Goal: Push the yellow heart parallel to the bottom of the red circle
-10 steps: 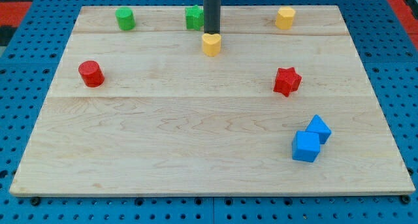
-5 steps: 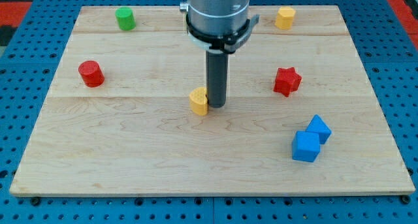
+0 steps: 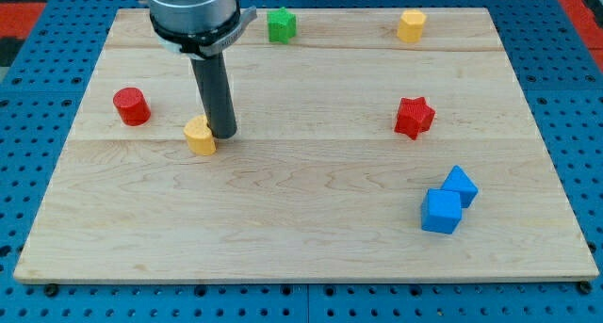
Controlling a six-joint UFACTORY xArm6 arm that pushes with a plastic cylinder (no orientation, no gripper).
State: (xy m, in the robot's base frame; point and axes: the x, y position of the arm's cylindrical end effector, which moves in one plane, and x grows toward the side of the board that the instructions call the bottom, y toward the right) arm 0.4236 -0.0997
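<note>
Dark rod: my tip (image 3: 224, 135) rests on the board, touching the right side of the yellow heart (image 3: 200, 136); as a bare rod it clamps nothing and only presses sideways.
Yellow heart: left of the board's centre, toward the left edge, a little lower than the red circle (image 3: 131, 106) and to its right, apart from it.
Step in hand: by my judgement the push toward the left edge is under way and nearly done, the heart sitting close to the level of the circle's lower side.
Next move: a short, gentle nudge if any, stopping before the heart reaches the circle.
Other blocks: green block (image 3: 281, 25) and yellow block (image 3: 411, 25) by the far edge, red star (image 3: 414, 117) right of centre, a blue cube and a blue triangle near the near-right corner.
</note>
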